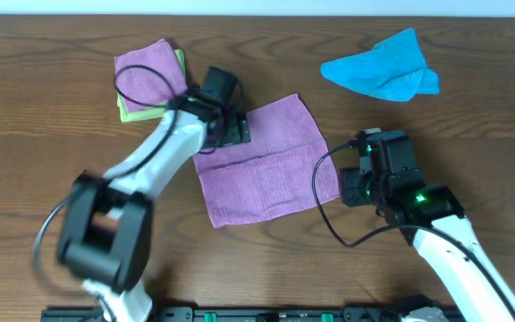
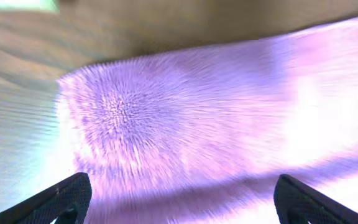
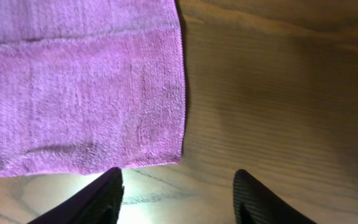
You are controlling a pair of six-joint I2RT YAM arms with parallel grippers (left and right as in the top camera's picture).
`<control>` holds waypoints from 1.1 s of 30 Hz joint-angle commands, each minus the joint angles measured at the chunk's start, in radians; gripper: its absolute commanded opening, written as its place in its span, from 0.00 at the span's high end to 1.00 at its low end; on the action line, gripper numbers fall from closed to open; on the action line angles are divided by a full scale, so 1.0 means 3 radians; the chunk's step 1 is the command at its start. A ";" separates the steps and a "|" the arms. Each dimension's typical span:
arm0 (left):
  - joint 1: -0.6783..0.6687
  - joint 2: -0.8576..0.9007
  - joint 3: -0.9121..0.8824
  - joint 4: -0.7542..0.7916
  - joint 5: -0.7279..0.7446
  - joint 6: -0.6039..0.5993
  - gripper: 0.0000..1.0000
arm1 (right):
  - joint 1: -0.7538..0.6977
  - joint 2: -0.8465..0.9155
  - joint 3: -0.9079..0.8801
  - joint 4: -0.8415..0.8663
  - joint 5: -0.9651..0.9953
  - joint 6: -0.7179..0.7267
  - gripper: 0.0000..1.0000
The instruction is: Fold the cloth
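The left gripper (image 2: 182,186), jaws wide apart and empty, hangs over the upper-left corner of the cloth (image 1: 266,170). The cloth lies flat between both arms, its long axis running left to right. The right gripper (image 3: 176,183), also parted and empty, sits just off its right edge.

From overhead we look straight down on the whole table (image 1: 25,63), far enough back to take in both arms. At the left wrist we look down past the left gripper (image 2: 179,202), very near the cloth (image 2: 166,118), and the picture is blurred. At the right wrist we face down past the right gripper (image 3: 178,193), near the cloth's corner and bare wood. All three views share that cloth.
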 commanded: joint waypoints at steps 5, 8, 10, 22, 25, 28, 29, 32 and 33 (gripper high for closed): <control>0.0008 -0.0959 0.0019 -0.0776 0.0006 0.0019 0.05 | -0.0018 0.0144 -0.0005 -0.0168 -0.0127 -0.0142 0.39; -0.0066 -0.1082 -0.0034 -0.1359 0.0010 -0.0060 0.05 | -0.0037 0.0334 -0.0017 -0.0027 -0.0273 -0.0296 0.40; -0.0177 -0.1115 -0.0156 -0.1537 0.0013 -0.0057 0.05 | -0.0089 0.0492 -0.0017 0.0156 -0.0479 -0.0423 0.40; -0.0847 -0.1577 -0.1644 -0.0702 0.0008 -0.0774 0.05 | -0.0885 0.0965 -0.0017 0.0240 -0.1542 -0.0914 0.40; -0.0849 -0.1581 -0.1981 -0.0211 0.0111 -0.0945 0.05 | -0.0886 0.1055 -0.0017 0.0251 -0.1525 -0.0935 0.40; -0.0853 -0.1581 -0.2150 0.0089 0.0117 -0.1195 0.05 | -0.0888 0.1191 -0.0017 0.0261 -0.1518 -0.0935 0.40; -0.0853 -0.1581 -0.2192 0.0140 0.0108 -0.1266 0.05 | -0.0888 0.1261 -0.0017 0.0263 -0.1520 -0.0935 0.41; -0.0853 -0.1581 -0.2302 0.0294 0.0122 -0.1345 0.05 | -0.0886 0.1427 -0.0017 0.0264 -0.1520 -0.0936 0.43; -0.0853 -0.1581 -0.2328 0.0300 0.0113 -0.1380 0.05 | -0.0888 0.1456 -0.0017 0.0268 -0.1518 -0.0936 0.44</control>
